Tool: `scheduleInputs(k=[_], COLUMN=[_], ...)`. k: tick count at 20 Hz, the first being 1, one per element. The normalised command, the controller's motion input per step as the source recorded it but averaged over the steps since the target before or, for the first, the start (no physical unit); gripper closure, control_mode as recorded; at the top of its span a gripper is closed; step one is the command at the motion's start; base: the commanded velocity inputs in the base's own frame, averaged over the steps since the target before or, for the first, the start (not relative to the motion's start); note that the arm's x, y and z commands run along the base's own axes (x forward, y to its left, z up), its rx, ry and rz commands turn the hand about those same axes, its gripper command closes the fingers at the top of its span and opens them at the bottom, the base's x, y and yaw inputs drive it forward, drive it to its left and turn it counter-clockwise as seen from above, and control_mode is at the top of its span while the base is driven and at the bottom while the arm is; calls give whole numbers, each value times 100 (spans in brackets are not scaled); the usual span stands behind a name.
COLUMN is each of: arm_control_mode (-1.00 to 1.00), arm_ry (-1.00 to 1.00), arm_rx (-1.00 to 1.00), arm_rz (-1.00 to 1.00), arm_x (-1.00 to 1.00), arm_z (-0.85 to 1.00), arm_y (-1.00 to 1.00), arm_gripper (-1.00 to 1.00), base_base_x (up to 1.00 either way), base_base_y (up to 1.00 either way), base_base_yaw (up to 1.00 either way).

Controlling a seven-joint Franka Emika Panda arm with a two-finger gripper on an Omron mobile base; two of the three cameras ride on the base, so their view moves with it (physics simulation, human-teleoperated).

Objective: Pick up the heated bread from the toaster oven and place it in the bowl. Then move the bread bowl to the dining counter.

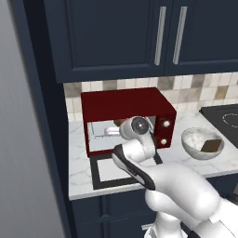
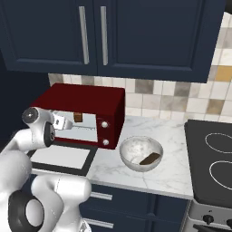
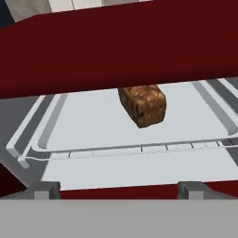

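Hand view looks into the toaster oven, door down: the heated bread sits on the grey tray, toward the back. The bowl waits on the counter to the right of the oven, a flat brown piece already inside. The gripper has its jaws wide apart and holds nothing. The bread is probably light, crusty and a little crumbly — better to pinch it gently across the two side faces. No brand or writing can be read.
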Motion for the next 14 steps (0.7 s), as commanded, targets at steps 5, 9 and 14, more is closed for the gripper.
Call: scheduleInputs(k=[5,9,14], arm_control_mode=[-100,-100,-100], arm_ry=[0,0,0], arm_rx=[0,0,0], arm_rz=[-5,-3,-2], arm_x=[41,32,23], arm_z=[-11,-18,-24], arm_y=[0,0,0], arm_gripper=[-100,-100,-100], base_base_x=[0,0,0], base_base_y=[0,0,0], base_base_yaw=[0,0,0])
